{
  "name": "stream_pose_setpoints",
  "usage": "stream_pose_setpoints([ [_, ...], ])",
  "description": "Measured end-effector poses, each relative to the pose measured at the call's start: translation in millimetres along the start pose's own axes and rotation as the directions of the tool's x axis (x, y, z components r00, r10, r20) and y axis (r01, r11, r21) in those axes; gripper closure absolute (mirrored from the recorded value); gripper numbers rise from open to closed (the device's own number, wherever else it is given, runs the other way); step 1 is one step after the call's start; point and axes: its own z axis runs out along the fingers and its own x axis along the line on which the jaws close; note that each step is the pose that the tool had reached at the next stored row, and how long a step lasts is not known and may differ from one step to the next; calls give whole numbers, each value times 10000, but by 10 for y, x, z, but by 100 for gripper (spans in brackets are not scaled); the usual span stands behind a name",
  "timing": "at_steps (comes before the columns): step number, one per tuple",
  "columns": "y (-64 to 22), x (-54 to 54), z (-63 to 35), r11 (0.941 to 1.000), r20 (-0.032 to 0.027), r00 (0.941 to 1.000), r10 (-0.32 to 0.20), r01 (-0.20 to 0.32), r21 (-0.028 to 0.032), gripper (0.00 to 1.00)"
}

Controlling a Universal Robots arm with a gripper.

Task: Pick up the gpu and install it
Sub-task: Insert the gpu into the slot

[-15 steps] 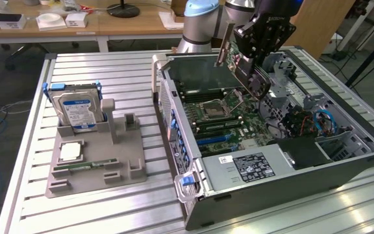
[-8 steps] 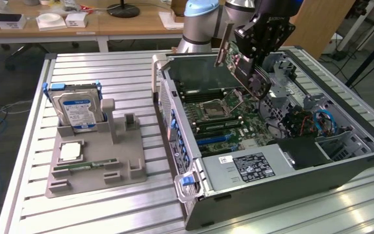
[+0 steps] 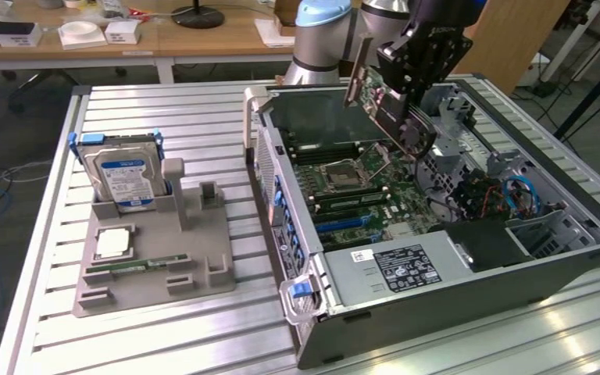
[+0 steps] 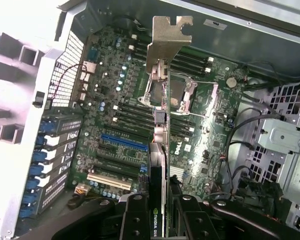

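Note:
The gpu (image 3: 392, 109) is a green card with a silver end bracket (image 3: 355, 69). It hangs tilted above the open computer case (image 3: 279, 195), over the motherboard (image 3: 368, 191). My gripper (image 3: 412, 74) is shut on the card's upper part. In the wrist view the gpu (image 4: 162, 150) appears edge-on with its bracket (image 4: 167, 40) farthest from me, held between my fingers (image 4: 135, 220). It is clear of the board, above the processor socket (image 4: 172, 95). The blue expansion slot (image 4: 122, 142) and the white slot (image 4: 107, 181) lie to one side of the card.
A grey holder (image 3: 191, 269) on the slatted table at the exterior view's left carries a silver hard drive with a blue label (image 3: 123, 176), a processor chip (image 3: 112, 242) and a memory stick (image 3: 133, 266). The power supply (image 3: 405, 266) and drive cage (image 4: 285, 140) crowd the case.

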Motion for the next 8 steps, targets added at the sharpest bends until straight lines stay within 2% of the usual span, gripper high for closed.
stream_pose_setpoints([
  [8,0,0,0,9995,-4,9995,-331,331,-4,74],
])
